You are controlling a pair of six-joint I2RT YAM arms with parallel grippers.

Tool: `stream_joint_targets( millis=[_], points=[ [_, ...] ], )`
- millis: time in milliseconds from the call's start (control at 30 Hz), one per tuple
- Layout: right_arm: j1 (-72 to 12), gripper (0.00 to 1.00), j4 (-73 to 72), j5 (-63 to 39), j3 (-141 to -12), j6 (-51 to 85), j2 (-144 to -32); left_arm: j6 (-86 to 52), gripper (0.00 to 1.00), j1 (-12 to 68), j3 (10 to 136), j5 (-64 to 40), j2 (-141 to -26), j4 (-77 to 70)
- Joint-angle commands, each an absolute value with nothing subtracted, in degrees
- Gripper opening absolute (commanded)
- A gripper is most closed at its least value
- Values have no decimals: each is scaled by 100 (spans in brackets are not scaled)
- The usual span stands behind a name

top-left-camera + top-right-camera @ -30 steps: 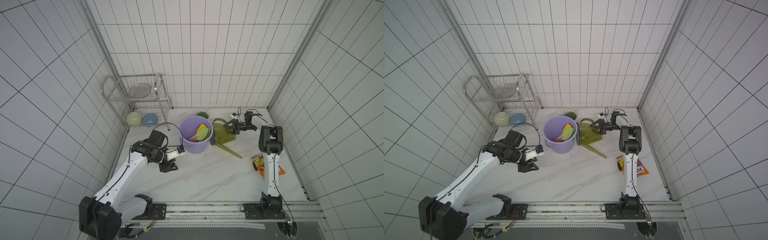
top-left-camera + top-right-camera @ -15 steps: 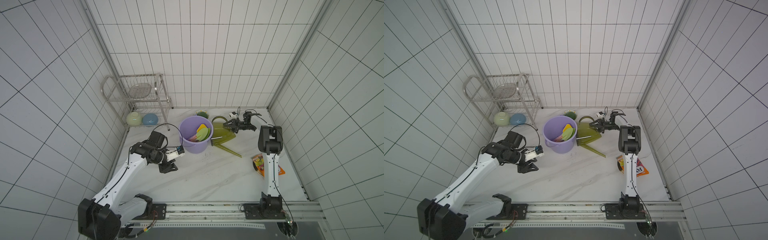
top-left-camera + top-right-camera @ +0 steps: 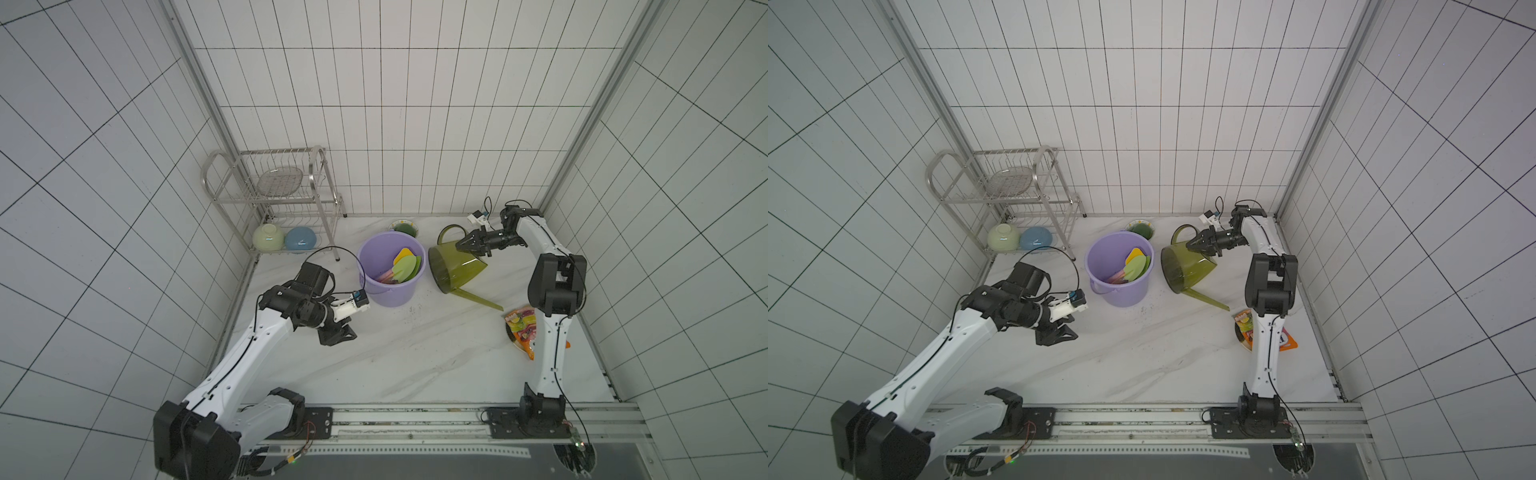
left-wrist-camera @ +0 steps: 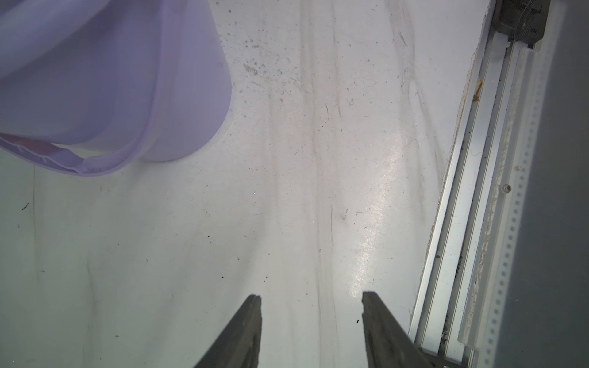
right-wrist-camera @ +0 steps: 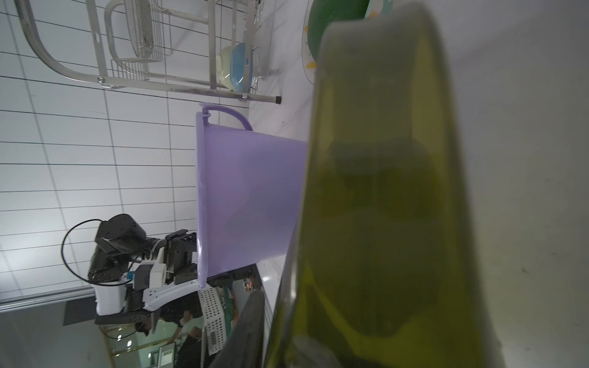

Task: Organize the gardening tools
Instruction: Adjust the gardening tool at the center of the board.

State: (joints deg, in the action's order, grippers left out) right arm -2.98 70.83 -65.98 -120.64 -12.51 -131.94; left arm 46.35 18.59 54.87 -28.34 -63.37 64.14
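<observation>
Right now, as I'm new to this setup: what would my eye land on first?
The lilac plastic bucket at centre, colourful plastic trowels leaning inside. Just beside it, the translucent olive-green long-spouted watering can sits tilted, the right gripper pinching its rim.

The watering can (image 5: 382, 223), blurred close-up, hides half the right claw (image 3: 460, 246).

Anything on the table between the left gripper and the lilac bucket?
No, bare marble tabletop separates left gripper and lilac bucket, shown in both top views.
</observation>
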Motion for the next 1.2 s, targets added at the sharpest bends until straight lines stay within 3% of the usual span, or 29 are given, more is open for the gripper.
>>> stream_joint_targets(
  millis=[0,133,267,433,600,833,1167],
  points=[
    [-277,0,7822,-5732,-12556,-1498,-12795,4510,53,1881,5634,-2964,-6240,6258],
    [-336,0,8314,-5144,-13142,-1799,-12529,4489,53,1881,5608,-2972,-6240,6243],
    [-485,0,8150,-4717,-12780,-2501,-11915,4456,53,1875,5615,-2949,-6245,6240],
    [-944,0,8342,-3117,-12612,-3339,-11590,4387,53,1864,5630,-2951,-6232,6233],
    [-1216,0,8500,-2253,-12494,-4147,-11416,4347,53,1867,5600,-2990,-6181,6229],
    [-1266,0,8664,-2526,-11769,-5892,-10912,4351,53,1842,5546,-2887,-6161,6226],
    [-1515,0,8758,-2592,-11943,-6151,-11574,4350,53,1808,5555,-2891,-6104,6242]
  ],
)
